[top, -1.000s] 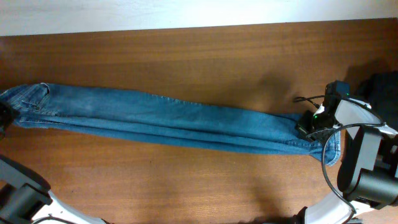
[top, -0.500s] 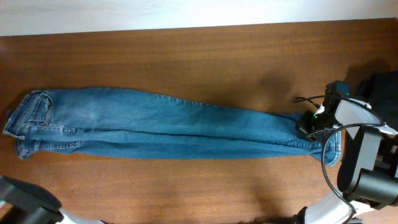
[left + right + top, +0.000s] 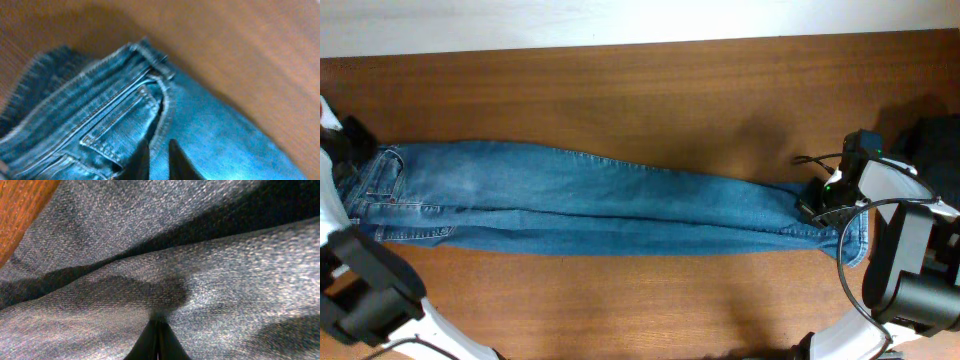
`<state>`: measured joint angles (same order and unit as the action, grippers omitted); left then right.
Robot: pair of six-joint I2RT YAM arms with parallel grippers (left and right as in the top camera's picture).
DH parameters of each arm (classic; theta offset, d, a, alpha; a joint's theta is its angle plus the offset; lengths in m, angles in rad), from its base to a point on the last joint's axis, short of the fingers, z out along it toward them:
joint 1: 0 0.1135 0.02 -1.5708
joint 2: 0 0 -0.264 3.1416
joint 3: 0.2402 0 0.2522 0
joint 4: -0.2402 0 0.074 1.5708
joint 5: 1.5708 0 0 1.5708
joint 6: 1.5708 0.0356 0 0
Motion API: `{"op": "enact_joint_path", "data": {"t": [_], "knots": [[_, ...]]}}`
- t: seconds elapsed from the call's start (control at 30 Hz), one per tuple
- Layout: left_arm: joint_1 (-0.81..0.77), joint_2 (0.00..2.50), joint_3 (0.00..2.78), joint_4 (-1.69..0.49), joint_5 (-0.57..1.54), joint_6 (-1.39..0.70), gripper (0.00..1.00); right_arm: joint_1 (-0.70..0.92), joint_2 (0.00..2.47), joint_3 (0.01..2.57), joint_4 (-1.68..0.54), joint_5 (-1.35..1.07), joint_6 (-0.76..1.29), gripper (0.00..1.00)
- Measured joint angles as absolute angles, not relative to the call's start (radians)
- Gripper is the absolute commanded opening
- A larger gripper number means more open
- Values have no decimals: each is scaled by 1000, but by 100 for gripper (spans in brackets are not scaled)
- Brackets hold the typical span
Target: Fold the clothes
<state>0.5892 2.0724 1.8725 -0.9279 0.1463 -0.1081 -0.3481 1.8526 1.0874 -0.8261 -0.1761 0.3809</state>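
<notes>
The clothes (image 3: 600, 205), blue denim jeans, lie stretched along the wooden table (image 3: 620, 90), waistband at the left and leg ends at the right. My left gripper (image 3: 358, 150) hangs over the waistband end. In the left wrist view its fingers (image 3: 176, 159) stand close together with nothing between them, above a pocket of the jeans (image 3: 225, 135). My right gripper (image 3: 812, 208) sits on the leg ends. In the right wrist view it (image 3: 156, 325) is shut tight, with denim (image 3: 215, 270) bunched at its tips.
A dark object (image 3: 935, 140) sits at the table's right edge, behind the right arm (image 3: 905, 250). The left arm's base (image 3: 365, 300) fills the lower left corner. A pale wall strip (image 3: 620, 20) runs along the far edge.
The waistband end, pulled far left a second ago, slackened and slid right. My left arm left it, swung partly out of view, then came back over the waistband. The right arm has not moved.
</notes>
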Motion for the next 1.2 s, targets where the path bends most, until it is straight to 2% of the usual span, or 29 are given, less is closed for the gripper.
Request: {"op": "enact_joint_path", "data": {"t": [0.27,0.47,0.73,0.97,1.13,1.2], "knots": [[592,2243,1872,-970,137,-106,1,-348,1853,1087,-826,-175,380,5],[633,2303,1870,-1034,18,-154,1,-348,1853,1087,-824,-174,381,5],[741,2315,1869,-1138,-44,-229,2,-348,1853,1087,-823,-174,380,5],[751,2317,1870,-1160,-59,-233,5,-348,1853,1087,-823,-174,380,5],[735,2344,1950,-1221,-71,-233,13,-348,1853,1087,-823,-174,380,5],[724,2349,2003,-1246,-67,-234,21,-348,1853,1087,-824,-174,381,8]]}}
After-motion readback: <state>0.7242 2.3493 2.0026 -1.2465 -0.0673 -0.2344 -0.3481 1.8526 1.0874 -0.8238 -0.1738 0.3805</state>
